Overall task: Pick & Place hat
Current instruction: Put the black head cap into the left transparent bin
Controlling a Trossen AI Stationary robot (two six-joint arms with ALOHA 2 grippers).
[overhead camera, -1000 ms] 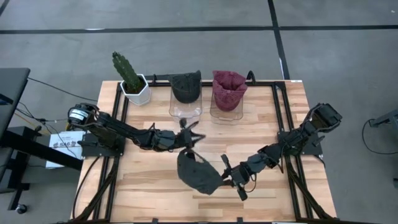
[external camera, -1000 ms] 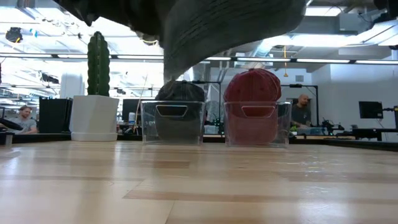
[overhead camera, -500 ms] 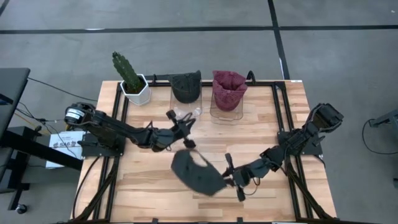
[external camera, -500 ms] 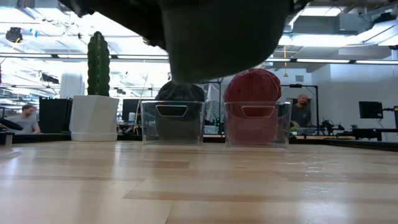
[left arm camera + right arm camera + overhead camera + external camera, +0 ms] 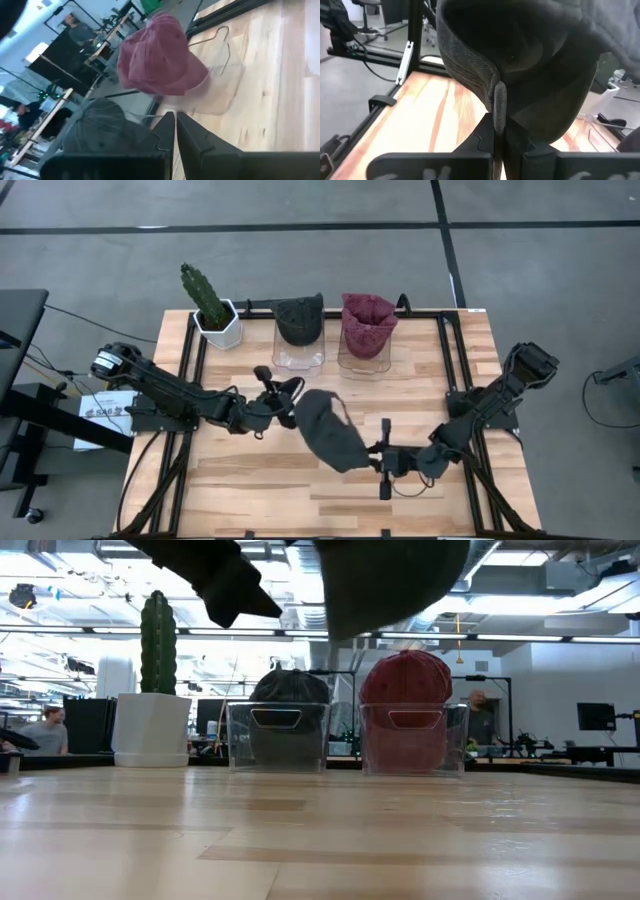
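Two grippers meet over the table's middle in the high view: the right gripper point(image 5: 372, 457) is clamped on the edge of the dark hat point(image 5: 328, 430), and the left gripper point(image 5: 283, 393), closed on nothing, sits just beside the hat. In the low view the hat point(image 5: 395, 580) hangs above the wood. In the right wrist view the pinched brim point(image 5: 498, 102) stands right at the fingertips.

A light wooden slatted table point(image 5: 250, 470) with a black metal frame around its edges fills the middle of the high view. Along its upper edge, towards the upper left, stands a white faceted pot with a green cactus point(image 5: 214, 310). Right of it, at upper centre, sits a clear plastic box point(image 5: 299, 352) with a dark grey hat on it, and just beside that a second clear plastic box point(image 5: 363, 352) bearing a maroon hat.
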